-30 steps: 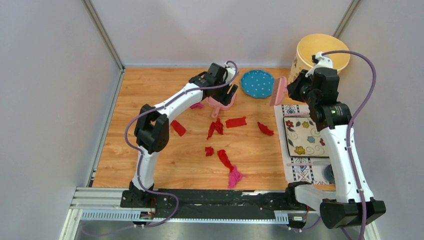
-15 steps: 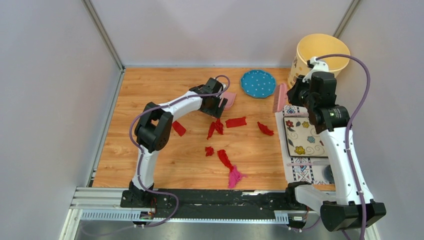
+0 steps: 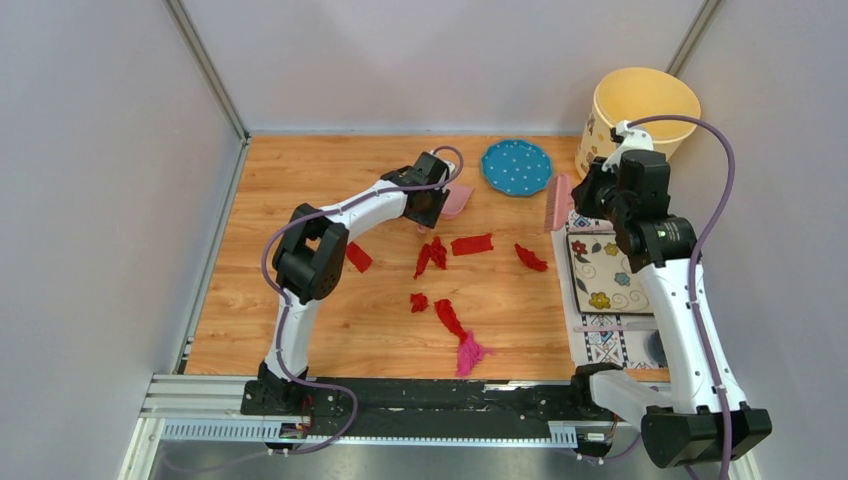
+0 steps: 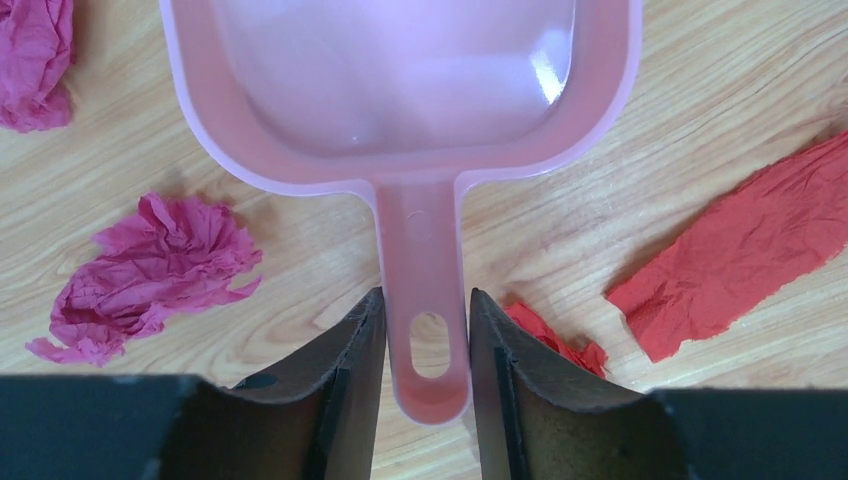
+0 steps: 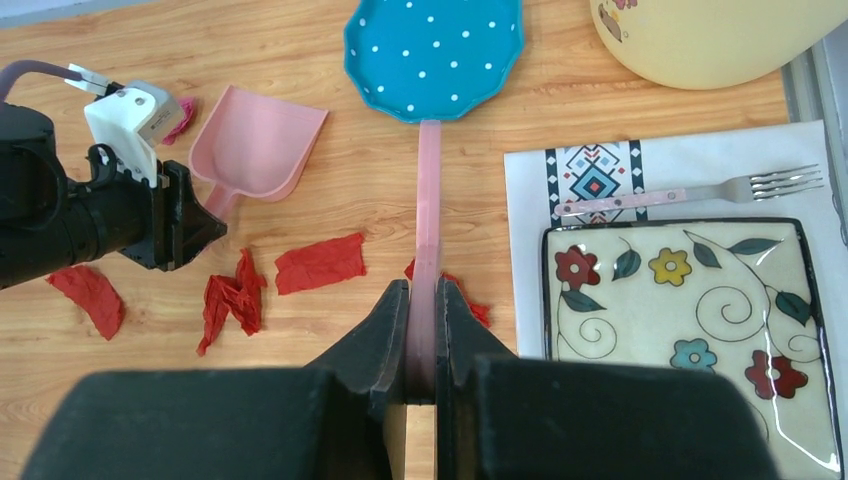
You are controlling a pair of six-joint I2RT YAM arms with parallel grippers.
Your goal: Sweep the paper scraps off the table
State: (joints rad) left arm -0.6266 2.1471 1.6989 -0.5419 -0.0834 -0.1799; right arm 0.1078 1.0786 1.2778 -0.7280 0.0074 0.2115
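Several red paper scraps (image 3: 471, 244) lie spread over the middle of the wooden table (image 3: 330, 320), with a magenta wad (image 3: 468, 352) near the front. My left gripper (image 3: 432, 205) is down at the pale pink dustpan (image 3: 457, 198). In the left wrist view the left gripper (image 4: 427, 300) is part open around the dustpan (image 4: 400, 80) handle, one finger on each side, with a magenta scrap (image 4: 150, 270) at left and a red scrap (image 4: 750, 250) at right. My right gripper (image 5: 427, 285) is shut on the pink brush (image 5: 429, 200), held above the table's right side (image 3: 557, 203).
A blue dotted plate (image 3: 515, 166) lies at the back. A yellow bucket (image 3: 645, 105) stands in the back right corner. A white patterned placemat (image 3: 600, 335) at right carries a floral plate (image 3: 610, 272) and a fork (image 5: 700, 190). Grey walls close in three sides.
My left gripper has dropped from above the dustpan to its handle, and its jaws have partly closed around it. The right arm with the brush has shifted slightly lower.
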